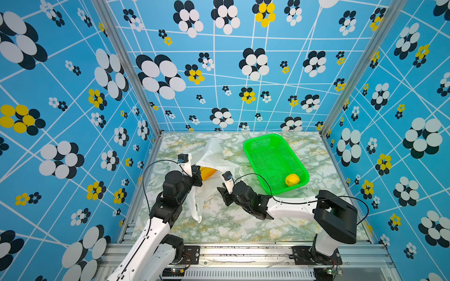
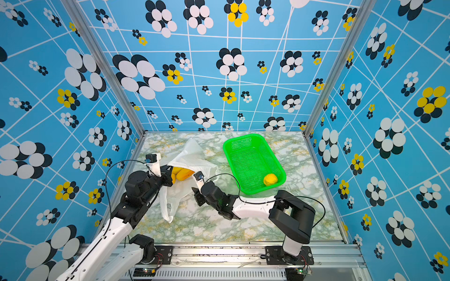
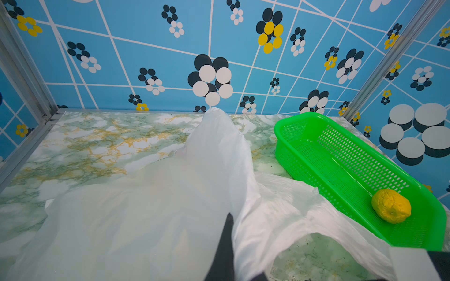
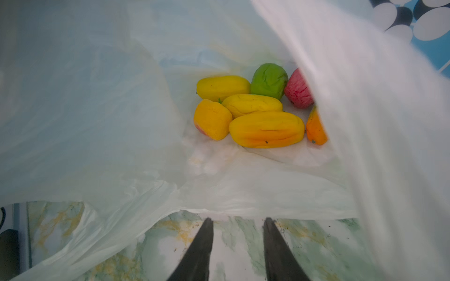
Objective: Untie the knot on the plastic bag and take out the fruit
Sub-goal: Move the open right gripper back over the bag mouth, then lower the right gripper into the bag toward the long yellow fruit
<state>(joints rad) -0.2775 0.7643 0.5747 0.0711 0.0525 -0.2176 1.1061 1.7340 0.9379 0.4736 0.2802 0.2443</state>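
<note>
A: As both top views show, your plastic bag (image 1: 214, 155) lies on the desk (image 1: 243, 226) beside the basket (image 1: 261, 143).
B: Left wrist: your left fingers (image 3: 226, 243) pinch its film. Right wrist: your right fingers (image 4: 199, 248), narrowly parted and empty, face the fruit (image 4: 266, 129) inside.

One plastic bag (image 1: 214, 155), one green basket (image 1: 272, 160), eight fruit (image 4: 266, 129)

plastic bag (image 3: 146, 206) thin, crinkly, translucent; basket (image 3: 341, 167) glossy perforated plastic
</note>
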